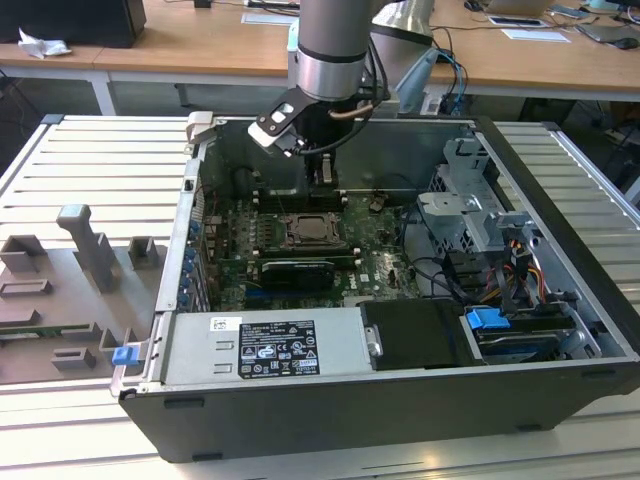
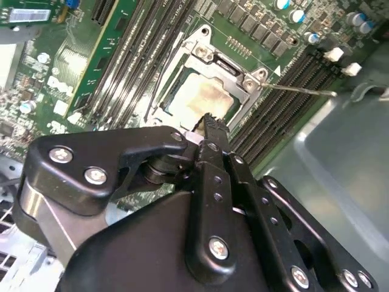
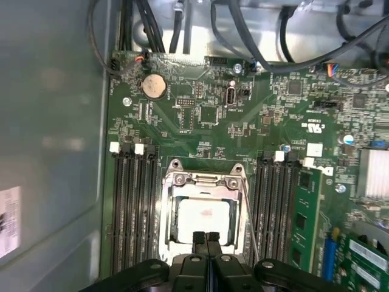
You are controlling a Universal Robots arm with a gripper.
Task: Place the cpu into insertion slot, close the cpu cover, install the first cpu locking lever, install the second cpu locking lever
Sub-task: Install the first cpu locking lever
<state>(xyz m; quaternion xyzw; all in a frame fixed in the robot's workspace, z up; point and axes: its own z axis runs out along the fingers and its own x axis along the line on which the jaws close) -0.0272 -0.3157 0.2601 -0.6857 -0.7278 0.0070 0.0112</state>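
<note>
The cpu (image 3: 203,216), a pale square chip, lies in the insertion slot (image 1: 313,232) on the green board. The silvery cpu cover (image 3: 205,181) is folded down around it, its cut-out framing the chip (image 2: 203,98). A thin metal locking lever (image 2: 301,90) sticks out sideways from one corner of the socket. My gripper (image 3: 206,237) hovers just above one edge of the socket, fingers pressed together with nothing between them. In the exterior view the gripper (image 1: 322,175) hangs over the board just behind the socket.
Long black memory slots (image 3: 132,207) flank the socket on both sides. The open grey computer case (image 1: 420,395) walls in the board, with a power supply (image 1: 265,345) in front and drive cages and cables (image 1: 500,250) on the exterior view's right. A long black card (image 1: 295,272) sits just in front of the socket.
</note>
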